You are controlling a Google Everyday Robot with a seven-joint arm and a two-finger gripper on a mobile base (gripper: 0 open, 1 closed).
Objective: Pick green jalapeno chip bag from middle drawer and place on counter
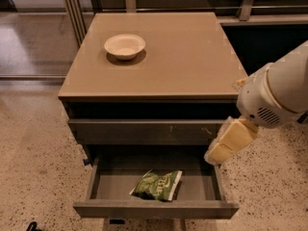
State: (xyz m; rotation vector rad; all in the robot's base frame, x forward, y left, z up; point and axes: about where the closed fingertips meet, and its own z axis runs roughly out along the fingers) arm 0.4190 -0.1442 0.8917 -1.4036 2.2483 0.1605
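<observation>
Items counted: one snack bag, one bowl, one pulled-out drawer, one shut drawer front, one pincer.

- One green jalapeno chip bag (157, 185): lying flat on the grey floor of the middle drawer (155, 209), toward 6 o'clock, close to the front wall.
- Middle drawer: pulled fully out, below the scuffed drawer front (144, 131), which is shut.
- One cream bowl (124, 45): standing upright at 11 o'clock on the tan bench (192, 57).
- One pincer (215, 155): cream-coloured, pointing down to 7 o'clock from the white arm (276, 95), hanging at the drawer's 2 o'clock corner, above its right wall. Well apart from the bag. Wide or narrow: cannot tell.
</observation>
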